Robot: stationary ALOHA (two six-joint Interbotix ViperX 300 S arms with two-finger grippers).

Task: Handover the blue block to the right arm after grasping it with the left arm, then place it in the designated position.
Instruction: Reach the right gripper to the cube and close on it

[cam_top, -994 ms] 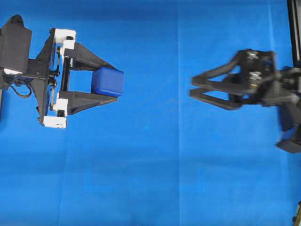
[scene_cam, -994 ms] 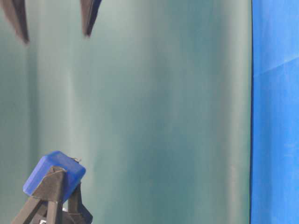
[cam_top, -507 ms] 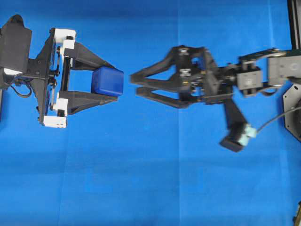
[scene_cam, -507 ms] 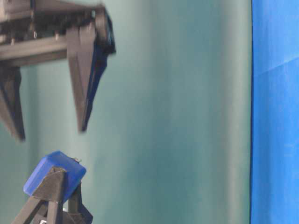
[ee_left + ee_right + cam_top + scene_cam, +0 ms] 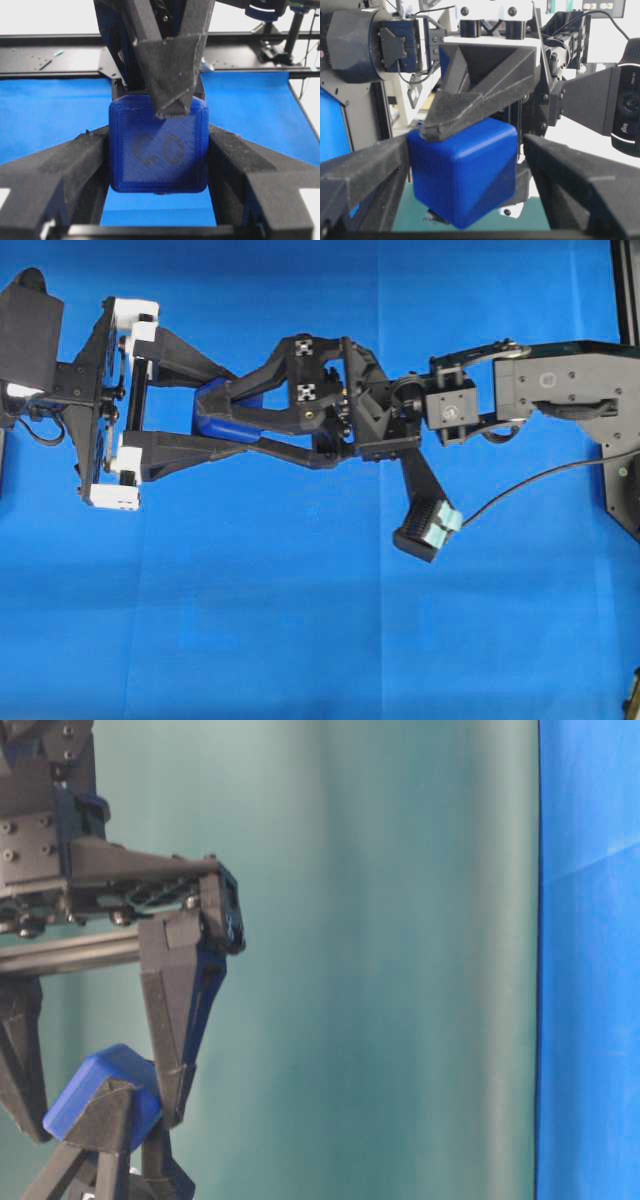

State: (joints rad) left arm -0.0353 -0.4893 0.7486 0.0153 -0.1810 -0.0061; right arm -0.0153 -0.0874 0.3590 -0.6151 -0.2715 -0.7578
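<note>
The blue block hangs above the blue cloth, and my left gripper, the one with white corner pieces, is shut on it. The left wrist view shows the blue block squeezed between both pads. My right gripper, all black, reaches in from the right, rolled crosswise to the left one, and stands open with a finger on either side of the block. In the right wrist view the blue block touches the left-hand finger, with a gap to the other. From table level the right gripper's fingers straddle the blue block.
The blue cloth covers the table. The right wrist's camera and its cable hang below the right arm. A black frame rail runs along the right edge. A teal backdrop stands behind the grippers at table level.
The right arm has swept left from the right side until its open fingers surround the block. The left gripper and the block have stayed in place.
</note>
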